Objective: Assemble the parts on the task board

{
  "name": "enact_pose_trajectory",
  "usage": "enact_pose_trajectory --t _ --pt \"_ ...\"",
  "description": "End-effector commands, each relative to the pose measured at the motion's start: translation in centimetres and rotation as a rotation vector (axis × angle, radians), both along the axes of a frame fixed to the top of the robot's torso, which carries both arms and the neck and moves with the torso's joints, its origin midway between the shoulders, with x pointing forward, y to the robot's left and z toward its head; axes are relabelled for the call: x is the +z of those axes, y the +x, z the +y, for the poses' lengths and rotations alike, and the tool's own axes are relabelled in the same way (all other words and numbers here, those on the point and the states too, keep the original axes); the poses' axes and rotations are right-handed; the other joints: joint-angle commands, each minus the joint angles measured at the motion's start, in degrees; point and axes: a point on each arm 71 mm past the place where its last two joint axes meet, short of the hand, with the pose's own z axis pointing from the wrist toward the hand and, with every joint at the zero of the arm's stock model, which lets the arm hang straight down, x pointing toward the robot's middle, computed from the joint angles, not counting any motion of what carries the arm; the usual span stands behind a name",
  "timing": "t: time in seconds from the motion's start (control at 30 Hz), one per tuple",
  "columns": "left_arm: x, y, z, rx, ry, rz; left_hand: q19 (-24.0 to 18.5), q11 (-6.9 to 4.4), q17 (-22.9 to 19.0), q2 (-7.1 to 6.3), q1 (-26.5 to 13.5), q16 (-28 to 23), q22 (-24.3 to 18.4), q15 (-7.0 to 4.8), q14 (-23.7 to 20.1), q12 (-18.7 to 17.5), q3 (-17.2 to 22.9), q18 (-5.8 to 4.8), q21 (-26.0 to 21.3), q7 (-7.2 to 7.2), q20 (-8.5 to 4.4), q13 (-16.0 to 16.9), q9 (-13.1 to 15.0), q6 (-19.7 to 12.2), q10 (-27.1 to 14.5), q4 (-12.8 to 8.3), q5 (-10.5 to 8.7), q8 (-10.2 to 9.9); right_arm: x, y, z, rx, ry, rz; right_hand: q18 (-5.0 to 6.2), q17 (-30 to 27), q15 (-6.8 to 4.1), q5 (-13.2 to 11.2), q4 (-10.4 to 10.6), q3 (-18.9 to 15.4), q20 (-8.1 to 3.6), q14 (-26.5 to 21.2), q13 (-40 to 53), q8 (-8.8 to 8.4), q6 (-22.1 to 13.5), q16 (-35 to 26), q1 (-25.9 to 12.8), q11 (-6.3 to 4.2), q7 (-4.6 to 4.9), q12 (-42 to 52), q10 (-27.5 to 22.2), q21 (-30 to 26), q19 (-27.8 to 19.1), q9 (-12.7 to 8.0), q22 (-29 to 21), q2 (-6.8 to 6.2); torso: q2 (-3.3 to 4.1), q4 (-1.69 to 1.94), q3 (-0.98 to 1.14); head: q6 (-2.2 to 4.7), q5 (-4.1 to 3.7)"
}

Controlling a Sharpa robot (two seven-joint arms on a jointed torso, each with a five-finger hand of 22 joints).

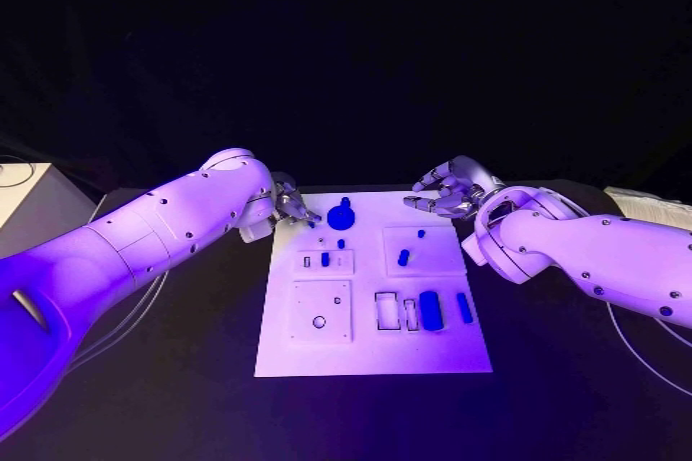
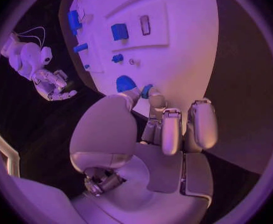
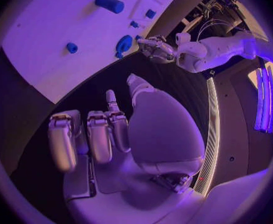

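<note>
Both hands are held empty at the far edge of the task board (image 1: 433, 356): the left hand (image 1: 289, 203) beside the round blue part (image 1: 342, 216), the right hand (image 1: 444, 193) loosely curled. Several blue pieces (image 1: 430, 309) are seen lying loose; most assembly is judged undone.

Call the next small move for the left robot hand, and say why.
Probably close the left robot hand on the small blue piece between its thumb and finger at the task board's far edge. Its fingers sit right beside that part, apparently holding nothing, and the right robot hand hovers off the board.

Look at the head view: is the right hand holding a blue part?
No. The right hand hovers past the task board's far right corner, fingers curled around nothing.
</note>
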Motion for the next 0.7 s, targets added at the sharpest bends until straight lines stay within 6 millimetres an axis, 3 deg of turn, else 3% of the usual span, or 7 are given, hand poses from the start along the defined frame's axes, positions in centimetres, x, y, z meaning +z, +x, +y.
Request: enact_pose_trajectory --t 0.03,0.3,0.5,0.7 --pt "-0.07 -0.09 -0.22 -0.014 -0.021 0.019 0.06 -0.28 11.32 -0.89 1.56 0.23 0.24 -0.14 4.49 0.16 5.58 0.02 -0.11 -0.32 0.10 -0.09 0.15 0.25 -0.06 -0.90 0.18 -0.09 0.07 0.00 0.11 0.007 -0.007 -0.008 -0.60 14.91 0.32 0.23 0.09 0.35 0.30 6.03 11.52 0.29 -0.34 0.19 -0.50 0.32 0.12 -0.29 1.94 -0.25 5.62 0.09 14.51 -0.24 -0.03 0.03 0.03 -0.08 0.04" --pt "-0.10 -0.09 -0.11 -0.002 -0.045 0.021 0.10 -0.37 11.41 -2.51 0.51 0.31 0.43 -0.19 4.53 -0.16 18.81 0.01 -0.10 -0.30 -0.03 -0.58 1.97 -0.96 0.33 -7.38 0.39 1.20 0.06 0.04 0.12 0.006 -0.008 -0.007 -0.60 14.91 0.32 0.23 0.09 0.35 0.30 6.03 11.52 0.29 -0.34 0.19 -0.50 0.32 0.12 -0.29 1.94 -0.25 5.62 0.09 14.51 -0.24 -0.03 -0.03 0.04 -0.07 0.12" --pt "0.02 -0.20 -0.21 0.008 -0.089 0.018 0.41 -0.20 11.77 -2.27 -0.59 0.54 0.92 -0.12 4.70 0.12 22.02 -0.10 0.16 -0.08 0.02 -0.15 2.96 -1.23 1.08 -9.66 0.60 2.07 0.01 0.09 0.16 0.008 -0.010 -0.003 -0.60 14.93 0.31 0.31 0.08 0.42 0.29 6.04 11.54 0.33 -0.34 0.19 -0.49 0.31 0.12 -0.27 1.96 -0.25 5.63 0.09 14.52 -0.19 -0.10 0.02 0.03 -0.09 0.24" --pt "0.33 -0.59 -0.10 0.010 -0.125 0.015 0.50 -0.19 11.88 -2.32 -1.11 0.62 1.04 -0.11 4.75 0.25 22.85 -0.12 0.23 -0.05 0.04 0.02 3.26 -1.17 1.35 -10.28 0.71 2.38 -0.03 0.13 0.15 0.009 -0.012 0.000 -0.58 14.90 0.31 0.35 0.08 0.44 0.29 6.03 11.54 0.35 -0.34 0.18 -0.48 0.30 0.11 -0.27 1.95 -0.32 5.59 0.10 14.47 -0.17 -0.13 0.16 -0.01 0.03 0.35"
